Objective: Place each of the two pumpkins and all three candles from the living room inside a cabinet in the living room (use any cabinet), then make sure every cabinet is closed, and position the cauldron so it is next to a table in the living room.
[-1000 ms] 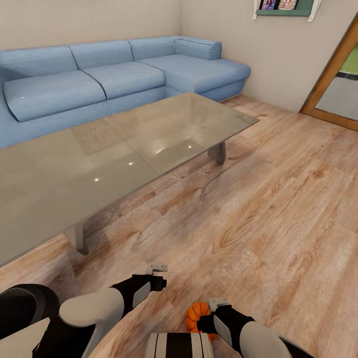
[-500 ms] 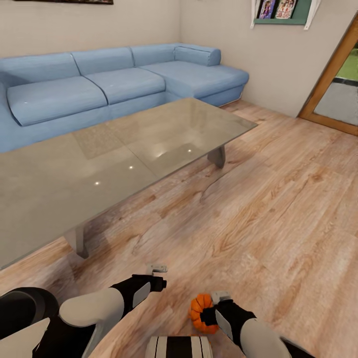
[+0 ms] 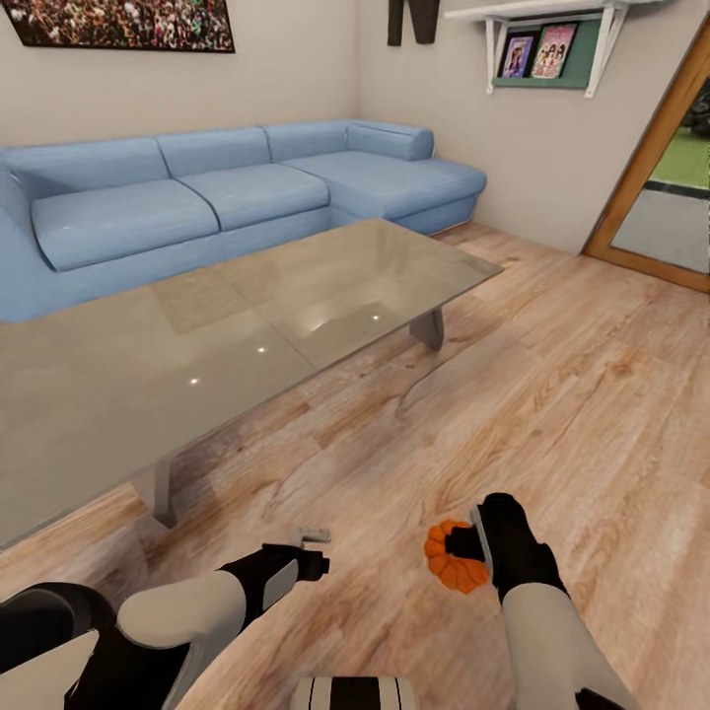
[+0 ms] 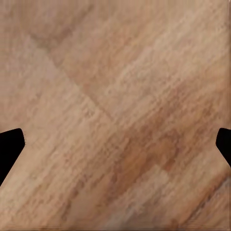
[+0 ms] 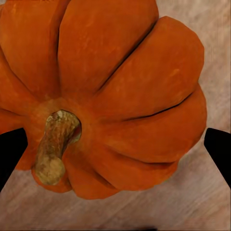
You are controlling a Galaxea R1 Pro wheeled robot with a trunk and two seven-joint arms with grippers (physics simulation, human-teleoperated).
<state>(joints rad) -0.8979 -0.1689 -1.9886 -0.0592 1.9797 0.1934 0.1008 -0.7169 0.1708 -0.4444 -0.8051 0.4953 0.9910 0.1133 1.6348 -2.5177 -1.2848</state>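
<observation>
1. Where the right arm reaches forward over the floor, the right gripper (image 3: 463,544) is clamped on a pumpkin (image 3: 454,557), bright orange and ribbed, held above the wooden floor (image 3: 552,394) in the head view.
2. Seen from the right wrist, the pumpkin (image 5: 106,91) sits between the two dark fingertips (image 5: 10,154), one at each edge of the picture, with its stubby tan stem (image 5: 54,147) turned toward the camera and pale floorboards behind it.
3. On the other side, the left gripper (image 3: 316,535) hangs low over the floor with nothing in it; from the left wrist its fingertips (image 4: 9,149) stand wide apart at the picture's edges, with bare wood grain (image 4: 115,115) between them.
4. Ahead and to the robot's left stands a long glass-topped coffee table (image 3: 197,355) on grey legs (image 3: 430,327), its top reflecting small ceiling lights.
5. Behind the table a blue sectional sofa (image 3: 237,197) runs along the wall and turns the corner with a chaise end.
6. Above the sofa hangs a dark-framed picture (image 3: 123,22); on the adjoining wall a white-bracketed shelf (image 3: 547,49) holds two small framed prints.
7. At the far right a wooden door frame (image 3: 646,158) opens on a patch of green outside.
8. The pumpkin is well apart from the table, out over open floor in front of the robot's right side.
</observation>
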